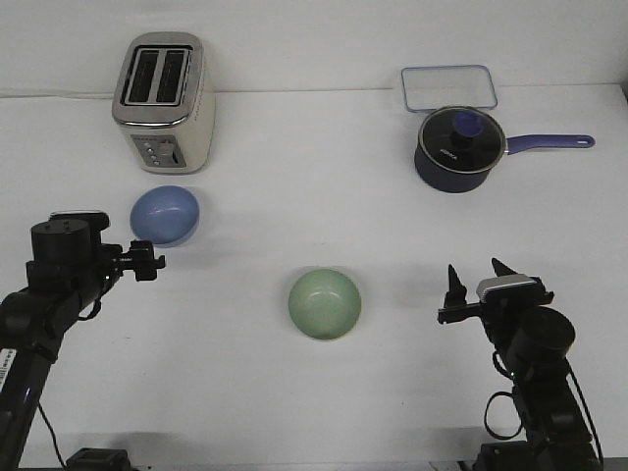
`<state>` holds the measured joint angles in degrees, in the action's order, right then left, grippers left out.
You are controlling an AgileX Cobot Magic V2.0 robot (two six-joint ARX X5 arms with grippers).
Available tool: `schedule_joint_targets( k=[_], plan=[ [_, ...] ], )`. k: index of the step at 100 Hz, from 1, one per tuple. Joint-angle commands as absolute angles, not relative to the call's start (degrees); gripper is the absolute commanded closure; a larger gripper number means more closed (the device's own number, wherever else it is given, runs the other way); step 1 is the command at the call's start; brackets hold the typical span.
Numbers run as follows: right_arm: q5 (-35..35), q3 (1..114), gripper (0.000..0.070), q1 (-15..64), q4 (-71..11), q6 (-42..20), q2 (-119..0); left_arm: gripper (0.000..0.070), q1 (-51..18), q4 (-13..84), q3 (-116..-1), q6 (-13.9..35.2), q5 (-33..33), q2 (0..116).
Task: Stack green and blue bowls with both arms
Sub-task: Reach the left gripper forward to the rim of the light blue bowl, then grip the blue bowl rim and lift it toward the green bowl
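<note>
We see the blue bowl [165,215] just beyond our left gripper [147,261], whose state we cannot tell; the green bowl [325,304] sits mid-table, and our right gripper [481,278] is spread apart.

Both arms are matte black and jointed, built of rounded cylindrical housings. The left arm [59,280], on the toaster's [164,102] side, carries a black block on top and a white label strip low down. The right arm [535,363], on the far side from the toaster, has a silver-white camera block behind two pointed black fingers [454,285], with thin black cables looping beside its base.
</note>
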<state>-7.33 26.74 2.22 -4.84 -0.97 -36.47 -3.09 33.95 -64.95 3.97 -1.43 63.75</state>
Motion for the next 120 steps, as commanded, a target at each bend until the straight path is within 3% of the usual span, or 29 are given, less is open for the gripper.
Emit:
schedule_joint_targets(
  k=[1,48,91,97,108,120],
  plan=[
    [-7.33,27.31,0.0172,2.33,-4.27,-1.69,-36.73,0.0273,-2.59,32.45,-66.94,4.12,-1.26,65.65],
    [-7.33,27.29,0.0172,2.33,-4.29,-1.69,-36.73,0.0276,3.05,33.28,-84.95,4.16,-1.28,94.24],
    [-7.33,27.31,0.0172,2.33,-4.29,-1.69,-36.73,0.0284,3.64,31.51,-85.93,4.25,-1.28,107.55],
    [-7.33,27.29,0.0172,2.33,-4.29,-1.69,-36.73,0.035,3.64,31.64,-85.93,4.38,-1.28,107.85],
    [-7.33,27.29,0.0172,2.33,-4.29,-1.69,-36.73,0.0695,3.64,31.38,-85.95,4.27,-1.28,107.77],
    [-7.31,27.31,0.0172,2.33,-4.29,-1.69,-36.73,0.0691,3.66,31.57,-85.95,4.14,-1.26,107.61]
  ],
)
